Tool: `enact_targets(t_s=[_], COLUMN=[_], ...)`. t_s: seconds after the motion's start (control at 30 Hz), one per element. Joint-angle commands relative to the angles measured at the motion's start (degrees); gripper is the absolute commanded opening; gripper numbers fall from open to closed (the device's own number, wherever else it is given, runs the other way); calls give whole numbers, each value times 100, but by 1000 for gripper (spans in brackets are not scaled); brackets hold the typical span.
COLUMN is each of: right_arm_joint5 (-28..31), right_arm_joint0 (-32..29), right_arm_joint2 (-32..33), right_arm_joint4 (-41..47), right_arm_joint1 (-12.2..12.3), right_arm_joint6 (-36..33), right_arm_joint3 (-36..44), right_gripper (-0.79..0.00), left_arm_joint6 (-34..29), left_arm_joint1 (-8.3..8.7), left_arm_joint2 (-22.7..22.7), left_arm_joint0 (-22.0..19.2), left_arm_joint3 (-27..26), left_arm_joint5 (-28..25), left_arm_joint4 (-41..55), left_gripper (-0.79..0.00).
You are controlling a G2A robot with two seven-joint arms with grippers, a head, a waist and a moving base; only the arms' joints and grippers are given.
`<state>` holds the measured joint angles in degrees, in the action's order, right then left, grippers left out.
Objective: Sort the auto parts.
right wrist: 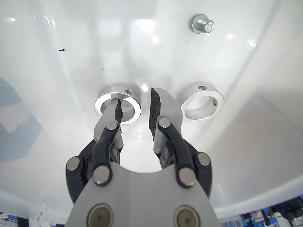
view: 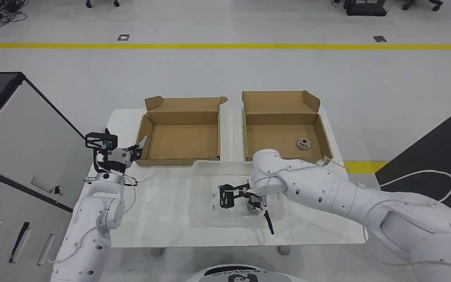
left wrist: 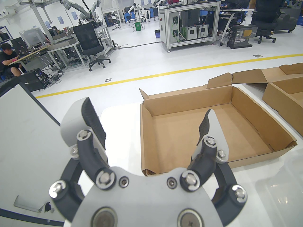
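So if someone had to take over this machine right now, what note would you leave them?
Left gripper: open, empty, beside the left box, which holds nothing.
Right gripper: open, down in the white tray, one finger inside a metal ring, the other outside it; not yet clamped.
The tray also holds a second ring and a bolt.
Done: one part lies in the right box.
Left: grip that ring, then sort the rest.
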<state>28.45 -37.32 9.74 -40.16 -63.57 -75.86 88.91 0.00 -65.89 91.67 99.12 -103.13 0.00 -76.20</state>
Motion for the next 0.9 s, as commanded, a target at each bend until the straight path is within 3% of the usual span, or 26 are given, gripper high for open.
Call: enact_targets(t_s=[0.0,0.43,0.87], right_arm_joint5=[-4,-278,-756], right_arm_joint0=[2,515,706], right_arm_joint2=[0,132,1459], right_arm_joint4=[18,919,2113], right_arm_joint1=[-9,180,1142], right_arm_joint6=[-4,-276,-754], right_arm_joint3=[-9,420,1863], right_gripper=[-785,-785,-785], left_arm_joint6=[0,0,0], left_arm_joint1=[0,0,0], left_arm_joint2=[0,0,0], left_arm_joint0=[0,0,0], left_arm_joint3=[0,0,0], left_arm_joint5=[0,0,0], left_arm_joint4=[0,0,0], left_gripper=[0,0,0])
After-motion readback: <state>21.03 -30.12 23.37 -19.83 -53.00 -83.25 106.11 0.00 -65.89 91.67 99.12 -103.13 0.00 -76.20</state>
